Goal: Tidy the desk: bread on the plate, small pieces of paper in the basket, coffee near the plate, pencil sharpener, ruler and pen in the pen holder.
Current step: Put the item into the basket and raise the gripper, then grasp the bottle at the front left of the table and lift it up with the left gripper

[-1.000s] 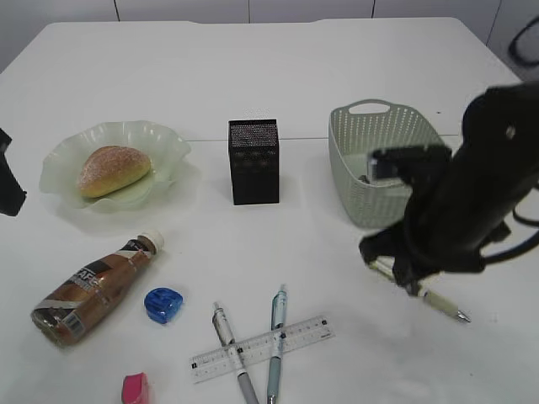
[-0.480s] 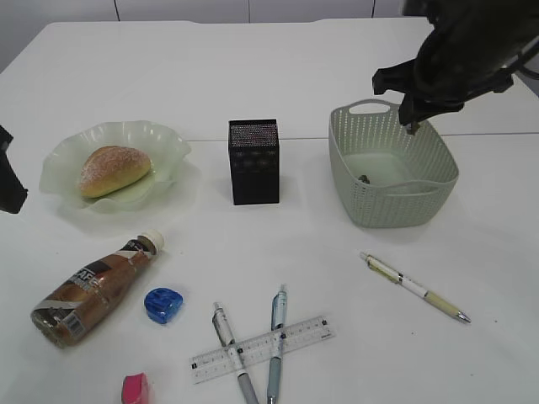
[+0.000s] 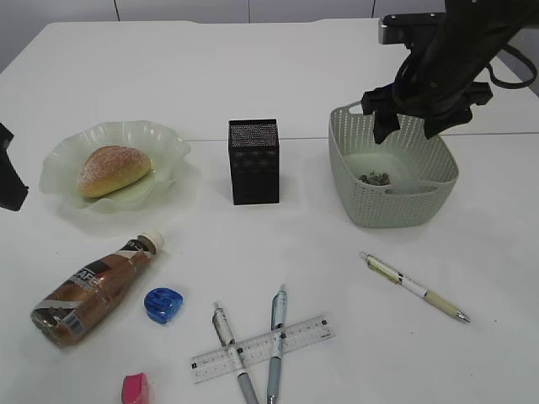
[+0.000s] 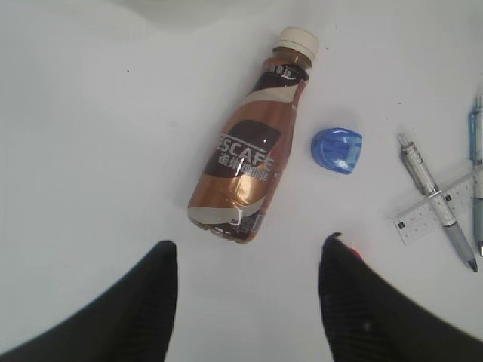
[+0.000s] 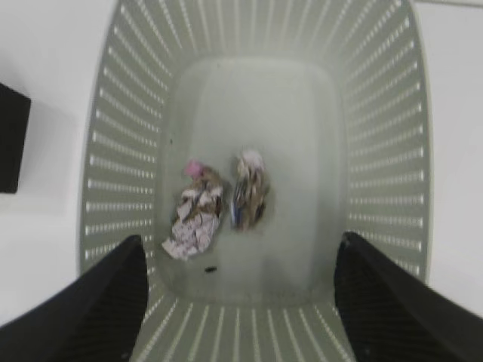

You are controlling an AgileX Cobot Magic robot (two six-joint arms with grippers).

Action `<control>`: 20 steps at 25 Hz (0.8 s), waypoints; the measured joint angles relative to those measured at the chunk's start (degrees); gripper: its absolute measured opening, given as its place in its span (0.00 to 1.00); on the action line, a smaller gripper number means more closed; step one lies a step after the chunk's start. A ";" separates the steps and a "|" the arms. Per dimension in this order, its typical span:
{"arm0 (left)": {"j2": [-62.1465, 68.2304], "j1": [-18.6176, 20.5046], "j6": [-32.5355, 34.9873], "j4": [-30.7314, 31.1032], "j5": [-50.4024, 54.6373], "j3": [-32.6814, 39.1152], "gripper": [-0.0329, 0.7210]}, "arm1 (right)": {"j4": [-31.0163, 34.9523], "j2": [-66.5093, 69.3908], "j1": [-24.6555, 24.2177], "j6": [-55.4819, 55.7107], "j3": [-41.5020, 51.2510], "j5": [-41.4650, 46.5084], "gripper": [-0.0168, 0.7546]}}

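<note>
My right gripper [image 3: 408, 128] hangs open and empty above the grey-green basket [image 3: 354, 181], [image 5: 113, 121]. Two crumpled paper pieces [image 5: 219, 200] lie on its floor, also seen in the exterior view [image 3: 375, 178]. The bread [image 3: 114, 170] lies on the green plate [image 3: 173, 147]. The coffee bottle [image 3: 93, 289], [image 4: 253, 166] lies on its side. The blue pencil sharpener [image 3: 163, 305], [image 4: 337, 149], ruler [image 3: 261, 348], [image 4: 434, 211] and two pens [image 3: 276, 341] lie in front. A third pen [image 3: 414, 288] lies at right. The black pen holder [image 3: 253, 160] stands mid-table. My left gripper [image 4: 249, 260] is open over bare table.
A pink eraser-like object [image 3: 135, 389] lies at the front edge, partly behind my left gripper's right finger in the left wrist view [image 4: 355, 255]. The left arm [image 3: 8, 181] shows at the exterior view's left edge.
My right arm rose from low by the right-hand pen to above the basket and opened. A second paper piece now lies in the basket. The left arm has not moved.
</note>
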 joint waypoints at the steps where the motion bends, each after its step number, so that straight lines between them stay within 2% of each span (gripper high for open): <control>1: 0.00 0.00 0.00 0.00 -0.13 0.00 0.62 | 0.25 0.00 0.00 0.00 -0.36 2.43 0.77; 3: 0.00 0.00 0.00 0.10 -1.62 0.00 0.62 | 0.53 0.00 0.00 -0.26 -0.61 7.29 0.77; 7: 0.00 0.00 0.00 -0.01 -4.46 0.00 0.62 | 2.33 -0.12 0.00 -5.04 -0.48 16.47 0.67; 10: 0.00 0.00 0.48 -0.39 -4.56 0.00 0.62 | 4.09 -2.64 0.00 -5.98 2.40 17.33 0.63; 14: 0.00 -0.14 7.28 -2.21 -3.82 0.00 0.62 | 5.88 -9.77 0.34 -6.57 9.78 16.53 0.62; 16: 0.11 -0.64 8.66 -2.35 -3.59 0.00 0.62 | 5.88 -13.71 0.71 -6.80 14.33 15.74 0.62; 20: 3.72 -3.94 13.33 -2.35 -2.65 0.00 0.63 | 6.18 -21.07 2.59 -7.34 22.14 15.22 0.62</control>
